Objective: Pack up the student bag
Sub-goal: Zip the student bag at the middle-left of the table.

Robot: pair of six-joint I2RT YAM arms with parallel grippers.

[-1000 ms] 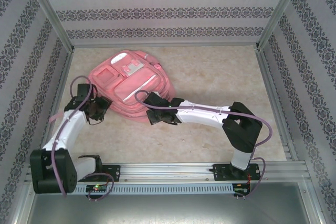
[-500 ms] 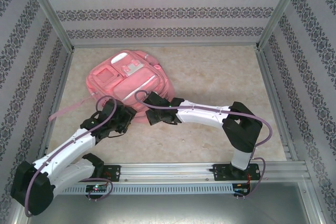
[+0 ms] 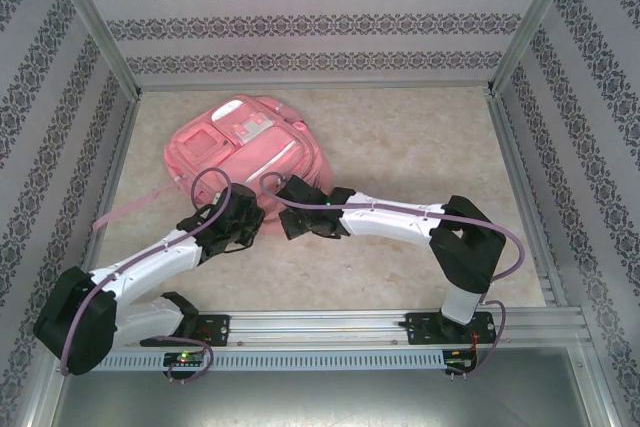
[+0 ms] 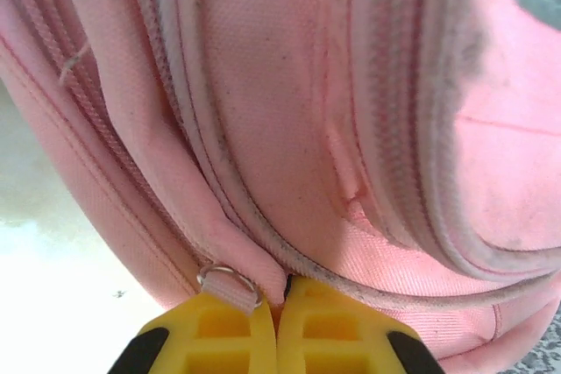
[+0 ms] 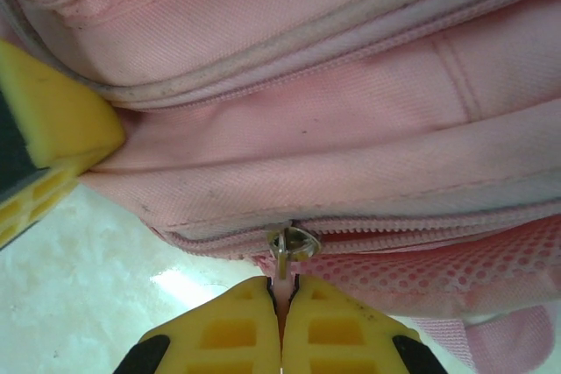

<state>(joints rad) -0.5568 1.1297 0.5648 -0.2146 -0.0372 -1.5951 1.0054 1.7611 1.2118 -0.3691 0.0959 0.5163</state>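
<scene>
the student bag (image 3: pixel 245 142) lies flat on the table (image 3: pixel 420 167), toward 10 o'clock from the table's middle in the top view, front pockets facing up; a thin pink strap (image 3: pixel 135 209) trails off its 7 o'clock side

the left gripper (image 3: pixel 245 217) meets the bag's near edge at about 6 o'clock, and the right gripper (image 3: pixel 287 209) meets it just beside, at about 5 o'clock

in the left wrist view the left gripper (image 4: pixel 279 304) has its yellow fingers (image 4: pixel 215 335) pressed together on a small fold of pink fabric at the bag's seam, with a metal ring (image 4: pixel 228 276) touching the finger at 10 o'clock of the pinch

in the right wrist view the right gripper (image 5: pixel 281 299) has its yellow fingers (image 5: pixel 342 330) pressed together, pinching the zip pull (image 5: pixel 282 271) that hangs from a small metal ring on the zip line; pink mesh (image 5: pixel 412 273) lies at 3 o'clock of it, and a yellow finger of the left gripper (image 5: pixel 53 124) shows at 9 o'clock, against the bag
</scene>
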